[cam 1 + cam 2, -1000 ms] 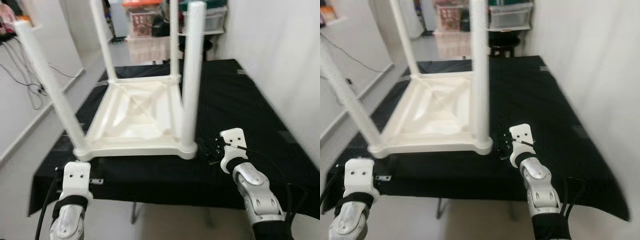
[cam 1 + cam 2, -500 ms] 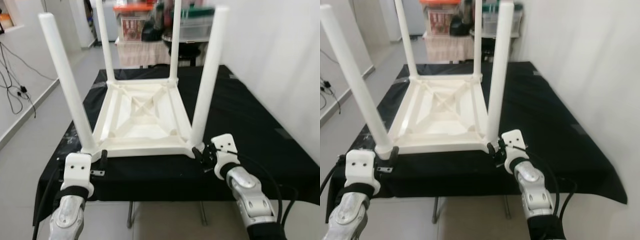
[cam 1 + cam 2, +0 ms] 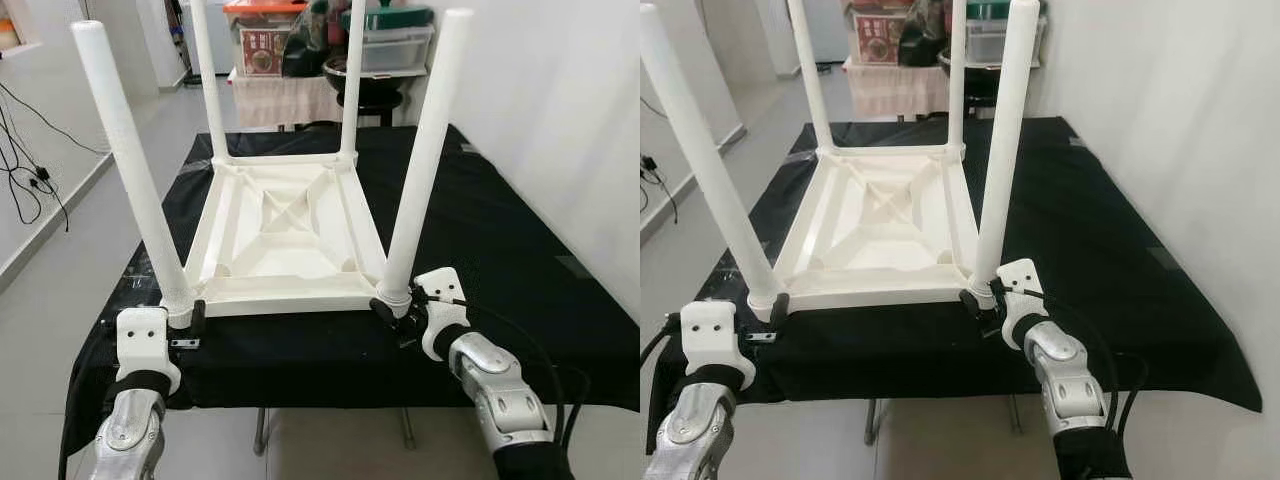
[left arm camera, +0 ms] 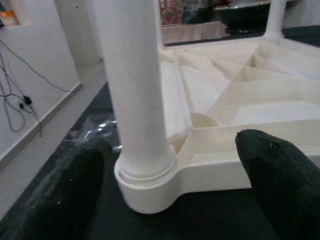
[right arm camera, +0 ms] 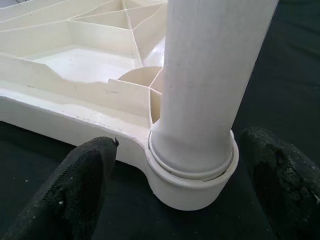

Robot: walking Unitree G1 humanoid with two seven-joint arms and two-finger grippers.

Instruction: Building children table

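Both grippers, left [image 3: 196,318] and right [image 3: 392,318], had closed in with wide fingers straddling the near-corner legs of the upturned children's table [image 3: 285,230], likely ready to grip.

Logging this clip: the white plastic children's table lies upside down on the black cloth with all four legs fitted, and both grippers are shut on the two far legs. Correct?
Not quite. The white plastic children's table is upside down on the black cloth with four legs up, but the left gripper and right gripper are open, straddling the bases of the two near legs, as both wrist views show.
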